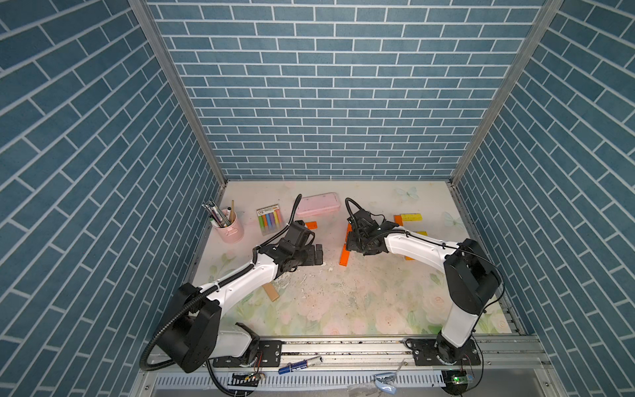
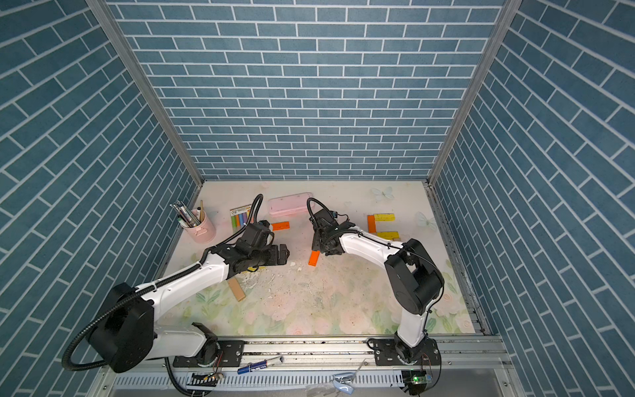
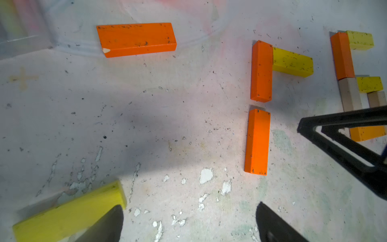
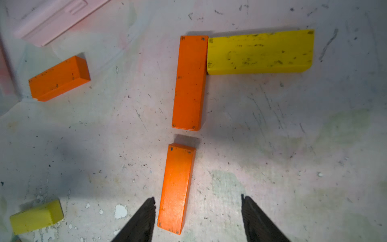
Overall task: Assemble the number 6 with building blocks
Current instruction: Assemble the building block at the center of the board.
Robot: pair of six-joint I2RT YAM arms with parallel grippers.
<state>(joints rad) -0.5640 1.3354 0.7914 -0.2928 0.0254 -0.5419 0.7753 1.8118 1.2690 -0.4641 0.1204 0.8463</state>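
Two orange building blocks lie end to end with a small gap: the far one (image 4: 189,83) touches a yellow block (image 4: 259,52) at its top, forming a corner. The near orange block (image 4: 178,188) (image 1: 344,256) lies between the fingers of my right gripper (image 4: 198,203), which is open, one finger close beside it, the other well apart. My left gripper (image 3: 188,211) (image 1: 319,254) is open over bare mat, a yellow block (image 3: 69,213) lying just outside one finger. A loose orange block (image 3: 136,39) (image 1: 312,225) lies further back. A tan block (image 1: 270,292) lies by the left arm.
Another block figure of orange, yellow and tan (image 3: 345,69) (image 1: 407,218) lies at the back right, partly under the right arm. A pink case (image 1: 318,204), a chalk pack (image 1: 269,218) and a pink cup of pens (image 1: 229,227) stand at the back left. Walls enclose the mat.
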